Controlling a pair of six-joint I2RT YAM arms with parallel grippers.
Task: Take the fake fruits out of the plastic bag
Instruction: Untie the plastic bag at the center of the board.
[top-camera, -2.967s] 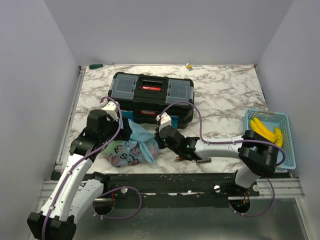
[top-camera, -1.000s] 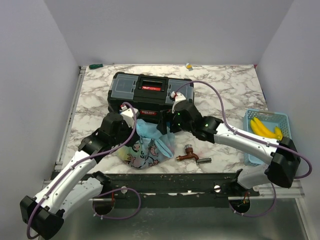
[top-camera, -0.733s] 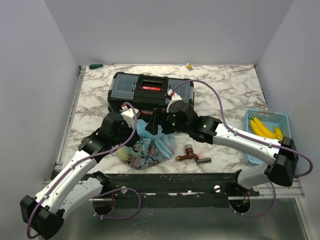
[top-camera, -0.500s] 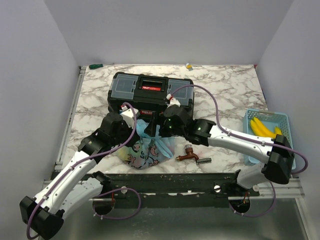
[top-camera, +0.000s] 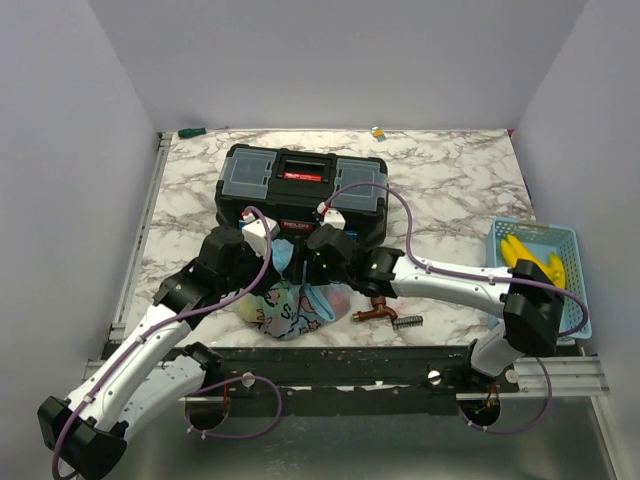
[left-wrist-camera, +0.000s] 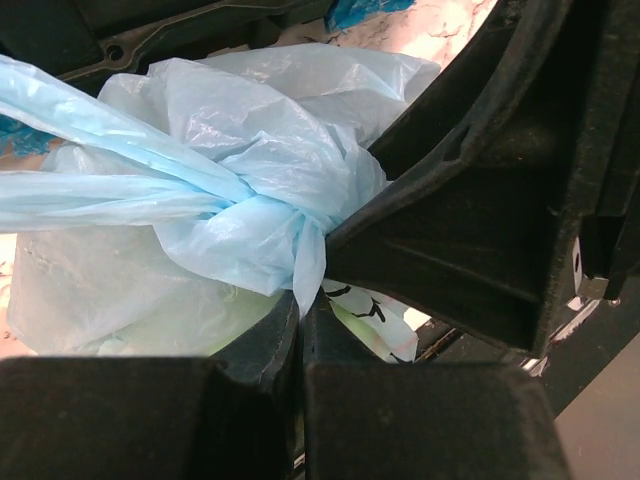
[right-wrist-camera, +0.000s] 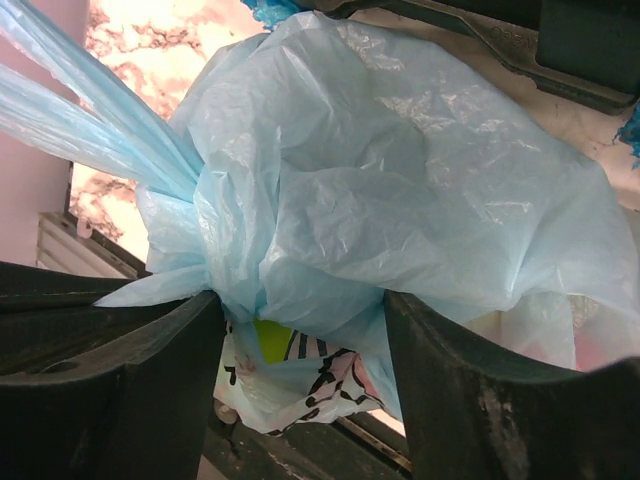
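Marble table (top-camera: 450, 190) between pale walls, black toolbox (top-camera: 303, 195) at the back, blue basket (top-camera: 575, 290) with yellow bananas (top-camera: 530, 262) at the right edge. Just in front of the toolbox, toward the near edge: the plastic bag (top-camera: 285, 308), crumpled, gathered at the top, cartoon print facing up.

Left gripper (left-wrist-camera: 300, 320): fingers pressed together, pinching a twist of the thin blue film, in the same place as one second ago.

Right gripper (right-wrist-camera: 300, 330): one second ago raised beside the toolbox front, clear of the bag. Now lowered and drawn leftward onto the gathered top, close to the left gripper. Fingers (right-wrist-camera: 110, 370) spread wide, one on each side of the bunched plastic, not yet closed on it. Film apparently touching both inner faces, judging by the wrist view.

Through the film, a yellow-green patch (right-wrist-camera: 268, 340), perhaps a fruit, too hidden to name. No fruit lifted out at this moment, and no open mouth visible in any view.

Probably the approach for a second grip, to part the top against the left hold. Calls for a close on one layer only, then a gentle pull away from the left gripper. Otherwise some risk of tearing the film or dragging the whole bag.

Brown tap-like piece (top-camera: 372, 312) and small spring (top-camera: 407, 322) just to the right of the bag, untouched.
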